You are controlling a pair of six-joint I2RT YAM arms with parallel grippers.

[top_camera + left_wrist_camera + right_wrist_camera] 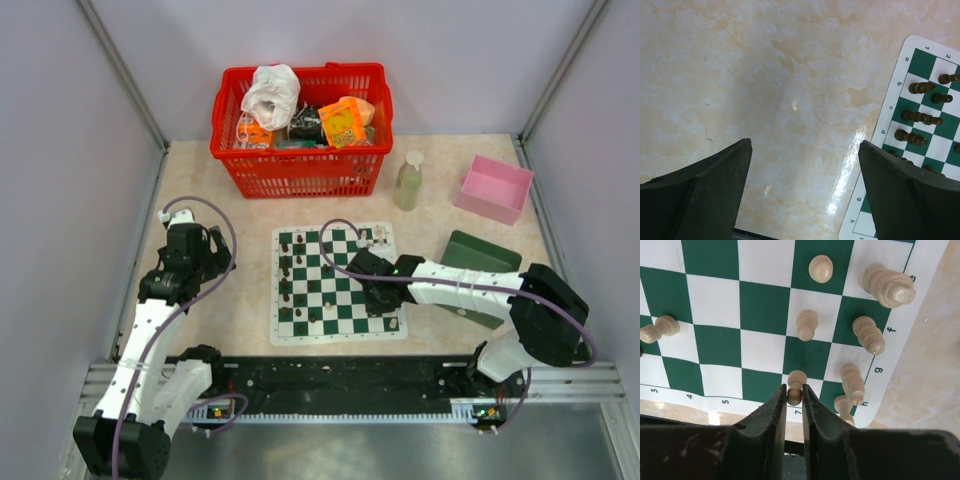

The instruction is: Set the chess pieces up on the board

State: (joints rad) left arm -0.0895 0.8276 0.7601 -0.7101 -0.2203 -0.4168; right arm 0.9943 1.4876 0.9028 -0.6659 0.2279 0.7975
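The board (pixel 335 335) lies in the middle of the table, with dark brown pieces (pixel 287 265) along its left columns and cream pieces (pixel 393 322) near its right edge. My right gripper (pixel 376 298) is over the board's near right part. In the right wrist view it (pixel 794 389) is shut on a cream pawn (pixel 797 378) just above the board (pixel 765 262), near the border. Other cream pieces (pixel 807 325) stand around it. My left gripper (pixel 205 250) is left of the board, open and empty (pixel 805 150) over bare table, with dark pieces (pixel 920 88) to its right.
A red basket (pixel 300 130) full of items stands at the back. A pale bottle (pixel 408 180) and a pink box (pixel 494 188) are at the back right. A dark green box (pixel 480 262) lies right of the board, under my right arm.
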